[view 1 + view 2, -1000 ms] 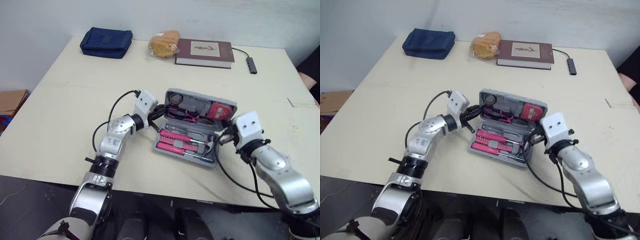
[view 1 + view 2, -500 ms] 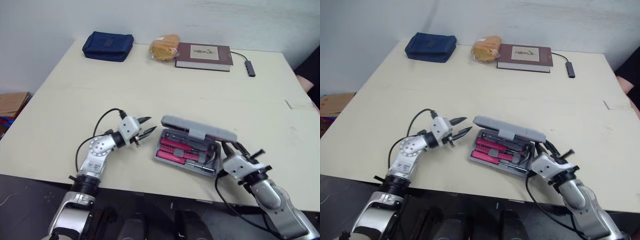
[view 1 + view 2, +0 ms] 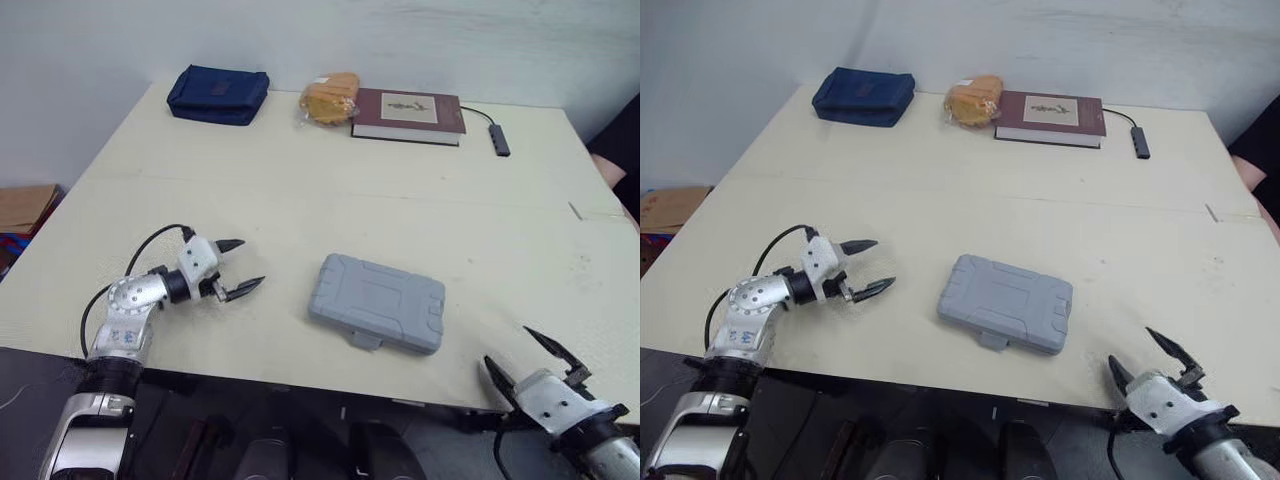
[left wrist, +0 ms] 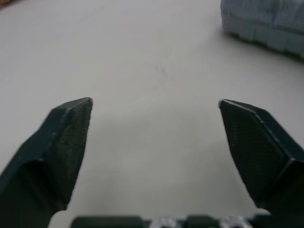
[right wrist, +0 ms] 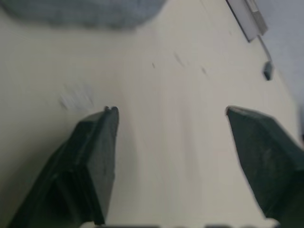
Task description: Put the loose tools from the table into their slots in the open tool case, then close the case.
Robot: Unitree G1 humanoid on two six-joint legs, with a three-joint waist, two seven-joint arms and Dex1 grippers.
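Tool case (image 3: 376, 302) lies closed on the table (image 3: 300, 190); left hand (image 3: 250, 262) and right hand (image 3: 506, 345) both gape wide, empty.

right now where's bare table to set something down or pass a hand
The wide middle band between the closed tool case and the far row is bare, as is the table to the case's right. Crowded along the far edge: blue pouch, bagged bread, book, small adapter.
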